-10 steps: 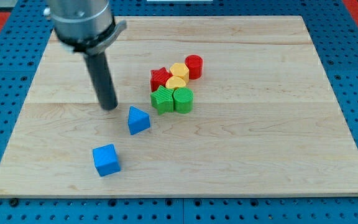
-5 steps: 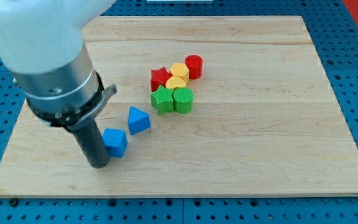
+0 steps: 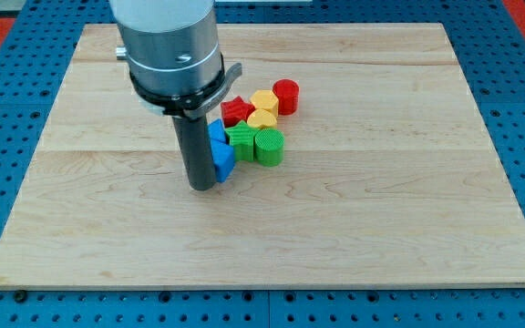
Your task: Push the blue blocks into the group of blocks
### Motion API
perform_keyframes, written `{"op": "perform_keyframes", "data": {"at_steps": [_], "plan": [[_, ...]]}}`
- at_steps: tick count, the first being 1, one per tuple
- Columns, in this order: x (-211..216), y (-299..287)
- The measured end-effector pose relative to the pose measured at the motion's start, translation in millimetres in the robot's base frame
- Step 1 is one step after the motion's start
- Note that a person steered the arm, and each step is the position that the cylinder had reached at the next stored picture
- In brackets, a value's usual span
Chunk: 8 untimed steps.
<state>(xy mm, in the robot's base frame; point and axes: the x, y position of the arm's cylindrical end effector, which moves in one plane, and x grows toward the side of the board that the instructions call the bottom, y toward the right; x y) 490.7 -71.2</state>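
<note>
- My tip [image 3: 202, 185] rests on the wooden desk [image 3: 381, 219], pressed against the view's left side of two blue blocks, which sit squeezed between the rod and the cluster of coloured blocks.
- The lower blue block [image 3: 224, 160] touches the rod just above the tip; the upper blue block [image 3: 216, 130] is partly hidden behind the rod, so neither shape can be read with confidence.
- Both blue blocks lie at the view's left edge of the group, the lower one appearing to touch the green star-shaped block [image 3: 241, 139].
- The group itself: that green block beside a green cylinder [image 3: 269, 145], with a red star-shaped block [image 3: 236, 111], two yellow blocks [image 3: 262, 110] and a red cylinder [image 3: 285, 95] trailing toward the view's top right.
- The step in hand looks like the closing push, and the task appears all but complete, both blue blocks now abutting the cluster.
- Any next move would call for no more than a short nudge toward the view's right to close remaining gaps; pushing harder risks scattering the green blocks.
- This arm carries no pincer, only the rod, so there is nothing released or clenched to report.
- No containers appear anywhere on the desk; every block lies loose on the bare wood.
</note>
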Motion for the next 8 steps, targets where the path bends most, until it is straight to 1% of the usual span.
{"op": "perform_keyframes", "data": {"at_steps": [3, 4, 5, 6, 7, 8], "plan": [[-32, 35], [-10, 39], [2, 64], [-21, 109], [-34, 146], [-43, 154]]}}
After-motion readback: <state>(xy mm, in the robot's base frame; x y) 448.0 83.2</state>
